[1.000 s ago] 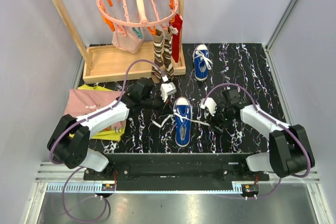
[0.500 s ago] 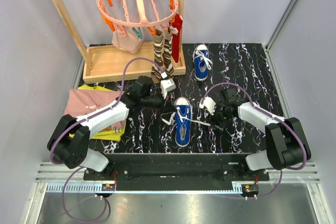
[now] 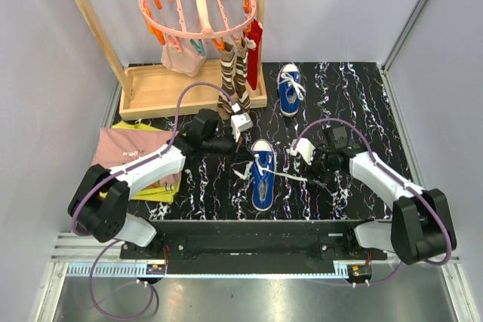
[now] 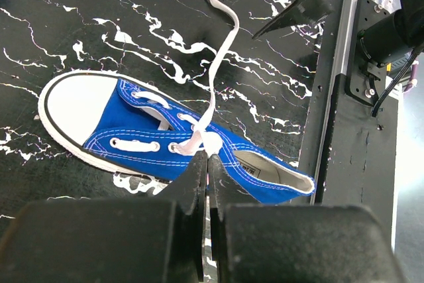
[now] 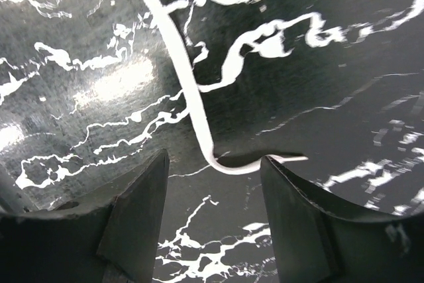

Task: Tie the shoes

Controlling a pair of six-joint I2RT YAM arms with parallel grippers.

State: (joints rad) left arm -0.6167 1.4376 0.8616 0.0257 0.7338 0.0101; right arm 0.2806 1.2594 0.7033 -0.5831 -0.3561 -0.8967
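Note:
A blue sneaker [image 3: 262,175] with a white toe cap lies in the middle near the front, toe away from me. My left gripper [image 3: 243,162] is at its left side, shut on one white lace [image 4: 213,142] just above the eyelets of the shoe [image 4: 129,130]. The other lace [image 3: 290,177] runs right across the table to my right gripper [image 3: 311,176]. That gripper [image 5: 215,173] is open and low over the table, with the curled end of this lace [image 5: 179,51] lying between its fingertips. The second sneaker [image 3: 289,88] lies at the back.
A wooden rack [image 3: 162,90] with a pink peg hanger [image 3: 198,5] and hanging striped socks [image 3: 234,73] stands at the back left. Folded pink and yellow clothes [image 3: 128,157] lie at the left. The black front rail [image 4: 344,64] runs just beyond the near shoe's heel.
My left gripper has moved up slightly, still shut on the near shoe's left lace, lifting it off the table. My right gripper has shifted slightly, staying open over the right lace end.

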